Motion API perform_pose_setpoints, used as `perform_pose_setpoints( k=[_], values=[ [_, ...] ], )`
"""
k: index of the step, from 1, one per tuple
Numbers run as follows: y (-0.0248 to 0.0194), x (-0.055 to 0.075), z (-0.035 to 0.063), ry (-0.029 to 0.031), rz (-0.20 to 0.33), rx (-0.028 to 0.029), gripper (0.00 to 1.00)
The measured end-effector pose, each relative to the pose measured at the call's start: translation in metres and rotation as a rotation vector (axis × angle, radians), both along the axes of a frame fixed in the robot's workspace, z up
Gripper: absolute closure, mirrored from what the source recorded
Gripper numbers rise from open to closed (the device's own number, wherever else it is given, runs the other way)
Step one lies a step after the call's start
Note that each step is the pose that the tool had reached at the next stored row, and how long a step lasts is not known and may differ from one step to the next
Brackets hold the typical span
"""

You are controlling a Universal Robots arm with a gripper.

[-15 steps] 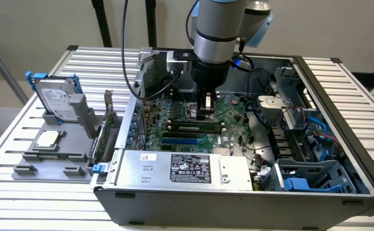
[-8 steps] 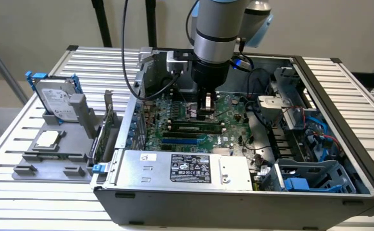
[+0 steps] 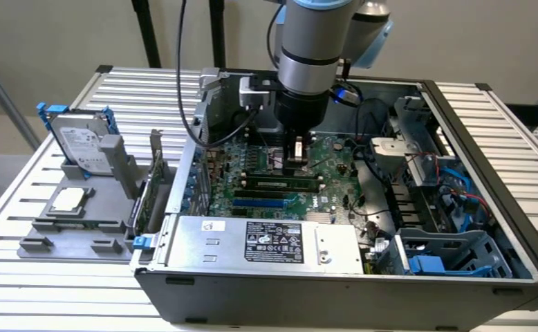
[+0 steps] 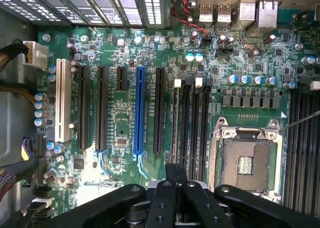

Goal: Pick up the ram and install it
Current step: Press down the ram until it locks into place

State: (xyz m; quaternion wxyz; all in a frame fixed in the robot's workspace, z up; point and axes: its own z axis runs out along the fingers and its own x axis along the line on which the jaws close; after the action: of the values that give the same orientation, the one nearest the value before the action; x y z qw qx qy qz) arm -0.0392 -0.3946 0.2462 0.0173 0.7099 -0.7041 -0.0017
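A beige wall is closing off the room behind, with black poles standing against it. A slatted metal table is carrying everything. At the exterior view's left, a grey tray is holding an upright hard drive, a silver chip lying flat, and an expansion card standing on edge. Beside it, an open case is lying on its side with the green board facing up and a silver power supply along the near wall. The arm is reaching down into the case, and the gripper is hanging low over the board with its fingers pressed together; nothing is pinched between them. The ram is sitting along the black slots, just on the power-supply side of the gripper. At the exterior view's right, blue cables and a blue-trimmed drive cage are filling the case's end.
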Motion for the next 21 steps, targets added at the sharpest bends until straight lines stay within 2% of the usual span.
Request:
perform_pose_setpoints(
  k=[6,13,18,21],
  values=[
    [0.0009,-0.003,-0.0089,-0.0011,0.0,-0.0052,0.89],
    [0.0015,-0.003,-0.0169,-0.0025,0.0,-0.0079,0.89],
    [0.0016,-0.003,-0.0223,-0.0034,0.0,-0.0074,0.89],
    [0.0017,-0.003,-0.0195,-0.0037,0.0,-0.0065,0.89]
  ],
)
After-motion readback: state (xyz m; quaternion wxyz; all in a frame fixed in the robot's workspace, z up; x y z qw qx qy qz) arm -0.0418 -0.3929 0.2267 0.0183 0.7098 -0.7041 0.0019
